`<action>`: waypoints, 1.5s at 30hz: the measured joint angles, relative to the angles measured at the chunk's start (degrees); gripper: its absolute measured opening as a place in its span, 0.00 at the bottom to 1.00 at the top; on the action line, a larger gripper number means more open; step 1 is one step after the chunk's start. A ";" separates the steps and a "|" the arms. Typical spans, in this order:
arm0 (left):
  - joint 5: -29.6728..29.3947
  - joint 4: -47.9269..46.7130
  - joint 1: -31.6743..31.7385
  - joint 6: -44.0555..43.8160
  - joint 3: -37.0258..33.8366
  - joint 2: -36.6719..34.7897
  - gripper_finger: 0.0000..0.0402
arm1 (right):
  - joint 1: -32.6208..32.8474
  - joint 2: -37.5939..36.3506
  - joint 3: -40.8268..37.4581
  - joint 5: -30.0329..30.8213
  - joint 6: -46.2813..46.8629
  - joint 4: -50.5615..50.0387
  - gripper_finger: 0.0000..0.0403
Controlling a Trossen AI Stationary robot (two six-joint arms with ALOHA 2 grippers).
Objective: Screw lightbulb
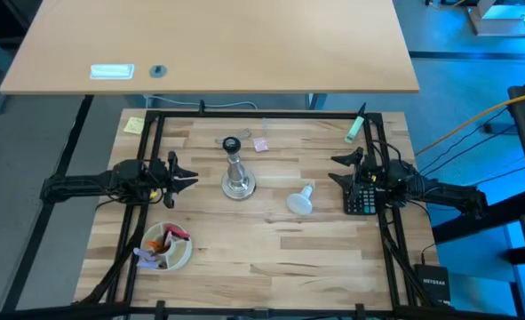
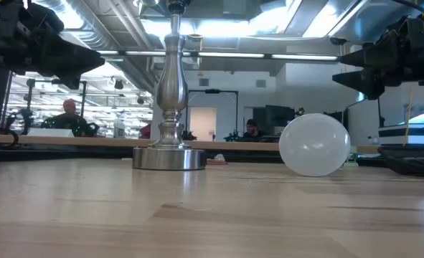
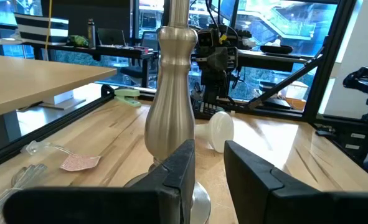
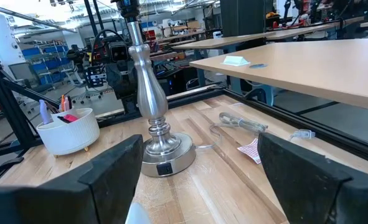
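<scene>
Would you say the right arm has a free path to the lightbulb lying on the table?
Probably yes. The lightbulb lies on its side on bare wood between the stand and the open right gripper, with nothing between them.

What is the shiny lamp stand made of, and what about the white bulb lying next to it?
The silver flared lamp stand looks like polished or brushed metal: it mirrors the ceiling lights. The white matte lightbulb looks like frosted glass or plastic, with a soft even glow and no sharp reflections; which one can't be told.

White bowl (image 1: 167,248), calculator (image 1: 361,197), pink card (image 1: 262,145).
</scene>
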 joint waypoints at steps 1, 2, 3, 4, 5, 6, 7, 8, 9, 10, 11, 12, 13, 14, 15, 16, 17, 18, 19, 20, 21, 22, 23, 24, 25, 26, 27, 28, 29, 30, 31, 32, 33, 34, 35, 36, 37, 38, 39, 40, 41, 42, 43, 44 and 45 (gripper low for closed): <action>-0.01 0.00 0.00 0.01 0.00 -0.01 0.19 | 0.00 0.00 0.00 -0.01 0.01 0.00 0.80; -0.02 0.00 0.02 0.54 0.00 -0.01 0.19 | 0.01 0.00 0.00 0.01 0.01 0.00 0.80; -0.07 0.01 0.03 2.86 -0.02 -0.02 0.19 | 0.01 0.00 0.00 -0.01 0.00 0.01 0.80; -0.07 0.13 0.04 4.86 -0.02 0.00 0.19 | 0.01 -0.01 0.00 0.01 0.01 0.00 0.80; -0.07 0.84 0.04 5.35 -0.02 0.00 0.19 | 0.01 0.00 0.00 0.00 0.01 -0.01 0.80; -0.09 2.61 0.00 5.28 -0.02 0.02 0.19 | 0.01 0.01 0.00 -0.01 -0.01 -0.01 0.80; -0.09 4.83 0.00 4.11 -0.02 0.00 0.19 | 0.01 0.01 0.00 0.01 0.01 0.01 0.80; -0.14 7.25 0.00 2.02 -0.02 -0.02 0.19 | 0.00 -0.01 0.00 0.00 0.00 0.00 0.80; -0.20 9.42 0.00 -0.07 -0.02 -0.02 0.19 | 0.01 -0.01 0.00 0.00 0.01 -0.01 0.80; -0.20 11.42 0.00 -2.09 -0.02 -0.02 0.19 | 0.00 0.01 0.00 0.13 -0.88 0.04 0.80; -0.20 13.64 0.00 -3.52 -0.02 0.00 0.19 | -0.01 0.01 0.00 0.96 -4.20 0.09 0.80; -0.20 15.82 0.00 -4.84 -0.02 0.00 0.19 | 0.01 0.01 0.00 2.72 -9.21 0.19 0.80; -0.20 17.74 0.00 -5.98 -0.02 -0.02 0.19 | 0.00 0.01 0.00 4.68 -14.48 0.37 0.80; -0.20 19.21 0.00 -6.72 -0.02 -0.02 0.19 | -0.01 0.01 0.00 6.24 -19.01 0.55 0.80; -0.15 20.29 0.00 -7.79 -0.02 0.00 0.19 | -0.01 0.01 0.00 7.30 -22.45 0.61 0.80; -0.16 21.08 0.00 -9.00 -0.02 0.00 0.19 | -0.01 0.01 0.00 7.92 -24.75 0.66 0.80; -0.15 22.04 0.00 -9.66 -0.02 0.00 0.19 | -0.01 0.01 0.00 8.10 -26.08 0.66 0.80; -0.12 22.60 0.00 -10.26 -0.01 -0.02 0.19 | -0.01 0.01 0.00 8.09 -26.78 0.64 0.80; -0.13 22.34 0.00 -10.23 0.01 -0.02 0.19 | -0.01 0.01 0.00 7.97 -26.97 0.64 0.80; -0.12 21.88 0.00 -9.73 0.02 -0.01 0.19 | -0.01 0.01 0.00 7.64 -27.07 0.62 0.80; -0.10 21.80 0.00 -9.27 0.02 0.04 0.19 | -0.01 0.01 0.00 7.25 -27.09 0.58 0.80; -0.08 22.20 0.00 -9.44 0.04 0.03 0.19 | 0.00 0.01 0.00 6.96 -27.09 0.58 0.80; -0.04 22.48 -0.04 -10.22 0.24 0.00 0.19 | -0.01 0.01 0.00 6.79 -27.09 0.58 0.80; 0.06 21.99 -0.22 -11.01 0.80 0.07 0.19 | -0.01 0.01 0.00 6.28 -26.98 0.60 0.80; 0.43 22.04 -0.66 -12.37 1.32 0.65 0.19 | -0.01 0.01 0.00 5.28 -25.49 0.52 0.80; 0.67 22.02 -1.32 -13.81 2.03 1.59 0.19 | -0.01 0.01 0.00 3.85 -22.64 0.38 0.80; 0.79 21.85 -2.08 -14.70 3.03 3.00 0.19 | -0.01 -0.01 0.08 2.00 -19.35 0.19 0.80; 0.79 21.80 -2.95 -15.25 4.27 4.99 0.19 | -0.01 -0.01 0.27 0.53 -16.90 0.08 0.80; 0.79 21.85 -3.86 -15.52 5.83 7.41 0.18 | -0.01 -0.01 0.46 -0.37 -15.32 0.12 0.80; 0.79 21.87 -5.10 -15.65 7.45 10.12 0.17 | 0.01 -0.01 0.70 -1.07 -14.55 -0.05 0.80; 0.80 21.80 -6.57 -15.60 9.39 13.12 0.16 | 0.00 0.01 1.08 -1.63 -13.60 -0.24 0.80; 0.80 21.80 -8.06 -14.89 11.46 16.45 0.15 | 0.01 0.01 1.45 -2.21 -13.07 -0.03 0.80; 0.62 21.82 -9.71 -13.76 13.73 19.99 0.13 | 0.01 -0.08 1.76 -2.67 -12.17 0.12 0.80; 0.01 21.66 -11.36 -12.61 16.21 23.72 0.12 | 0.01 -0.10 2.11 -3.01 -11.70 0.31 0.80; -0.64 20.75 -12.96 -11.19 18.94 27.19 0.10 | 0.01 -0.08 2.30 -3.03 -10.90 0.37 0.80; -1.18 19.07 -14.61 -10.04 21.82 30.58 0.08 | 0.01 -0.08 2.32 -3.05 -10.27 0.32 0.80; -1.96 16.57 -16.22 -9.37 24.99 33.84 0.06 | 0.01 -0.07 2.32 -3.05 -9.47 0.30 0.80; -3.11 13.60 -17.79 -9.06 28.10 36.89 0.04 | 0.01 -0.06 2.32 -3.03 -8.92 0.23 0.80; -4.46 10.66 -19.48 -8.98 31.18 39.93 0.02 | 0.01 -0.06 2.35 -3.05 -8.38 0.26 0.80; -5.71 8.10 -21.12 -8.98 34.02 42.89 0.01 | 0.01 -0.06 2.38 -3.05 -7.58 0.28 0.80; -7.36 6.01 -22.79 -9.09 36.75 45.90 0.01 | 0.01 -0.06 2.38 -3.05 -6.94 0.28 0.80; -9.22 4.97 -24.35 -9.18 39.12 48.76 0.01 | 0.01 -0.06 2.38 -3.05 -6.15 0.25 0.80; -11.07 4.34 -25.83 -9.11 41.26 51.56 0.01 | 0.01 -0.04 2.40 -3.05 -5.64 0.21 0.80; -12.52 4.02 -27.05 -8.93 43.14 54.19 0.01 | 0.01 -0.03 2.42 -3.07 -4.88 -0.03 0.80; -13.28 4.02 -28.06 -8.64 44.65 56.60 0.01 | 0.01 -0.02 2.43 -3.07 -4.17 -0.28 0.80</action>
